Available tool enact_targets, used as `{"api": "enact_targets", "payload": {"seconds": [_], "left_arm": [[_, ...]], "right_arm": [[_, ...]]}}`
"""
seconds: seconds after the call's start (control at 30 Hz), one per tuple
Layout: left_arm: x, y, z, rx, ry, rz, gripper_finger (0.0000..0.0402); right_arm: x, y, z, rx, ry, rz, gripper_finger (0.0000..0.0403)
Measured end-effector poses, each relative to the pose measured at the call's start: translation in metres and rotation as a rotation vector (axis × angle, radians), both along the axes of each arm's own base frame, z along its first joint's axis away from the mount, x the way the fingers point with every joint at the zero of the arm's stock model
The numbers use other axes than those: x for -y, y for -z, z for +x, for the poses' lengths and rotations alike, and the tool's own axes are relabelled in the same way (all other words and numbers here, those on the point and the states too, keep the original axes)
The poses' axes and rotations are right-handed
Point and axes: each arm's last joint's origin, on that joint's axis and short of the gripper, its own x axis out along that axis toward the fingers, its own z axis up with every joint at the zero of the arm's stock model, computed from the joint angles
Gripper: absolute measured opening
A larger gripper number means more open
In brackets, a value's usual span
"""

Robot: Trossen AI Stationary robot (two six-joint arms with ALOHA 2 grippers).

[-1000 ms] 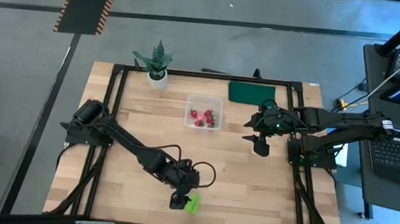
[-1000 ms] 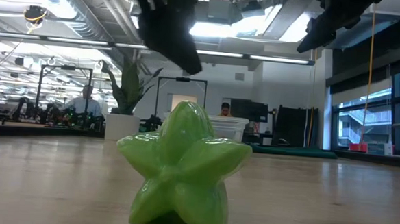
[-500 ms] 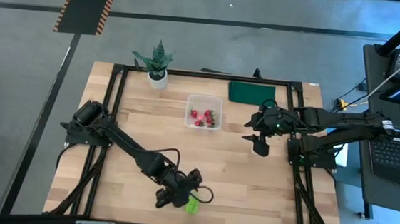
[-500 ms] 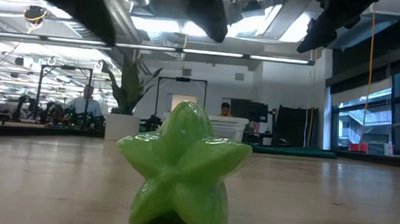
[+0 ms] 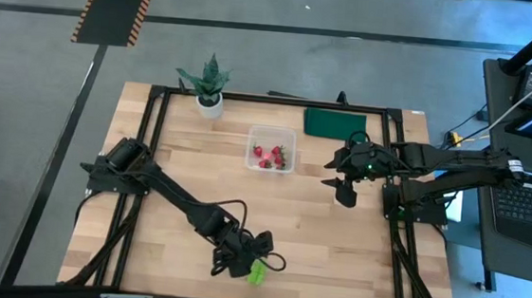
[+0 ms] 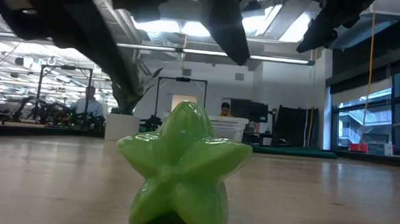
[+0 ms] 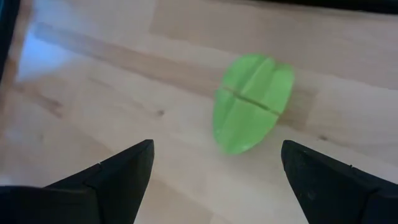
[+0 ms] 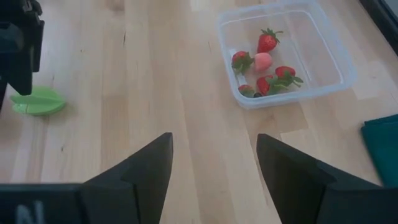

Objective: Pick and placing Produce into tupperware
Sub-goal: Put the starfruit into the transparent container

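A lime-green star-shaped piece of produce (image 5: 256, 275) rests on its side on the wood near the table's front edge; it also shows in the low view (image 6: 183, 167) and the left wrist view (image 7: 252, 102). My left gripper (image 5: 246, 264) hangs open just above it, slanting down, a finger on either side and touching nothing. The clear tupperware (image 5: 252, 138) stands at the far middle with several red strawberries and a pinkish one (image 8: 264, 62) inside. My right gripper (image 5: 344, 188) waits open in the air to the right of the box.
A spiky plant in a white pot (image 5: 210, 87) stands at the far edge, left of the tupperware. A dark green pad (image 5: 335, 123) lies at the far right. Black frame rails (image 5: 151, 159) run along the table's sides. People sit in the room behind (image 6: 87, 103).
My left gripper has rolled about its own pointing line and sunk a little toward the green piece, so both open fingers now straddle it from above. The green piece has not moved.
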Motion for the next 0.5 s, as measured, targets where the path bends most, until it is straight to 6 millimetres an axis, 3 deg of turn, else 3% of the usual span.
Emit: {"api": "enact_targets", "payload": {"seconds": [0.23,0.5], "left_arm": [[0.009,0.012,0.000,-0.020,0.041,0.004,0.0340],[0.006,0.009,0.003,-0.019,0.039,-0.007,0.0337]], "right_arm": [[0.000,0.000,0.000,-0.001,-0.002,-0.002,0.0234],[0.000,0.000,0.000,-0.001,0.001,-0.001,0.0234]]}}
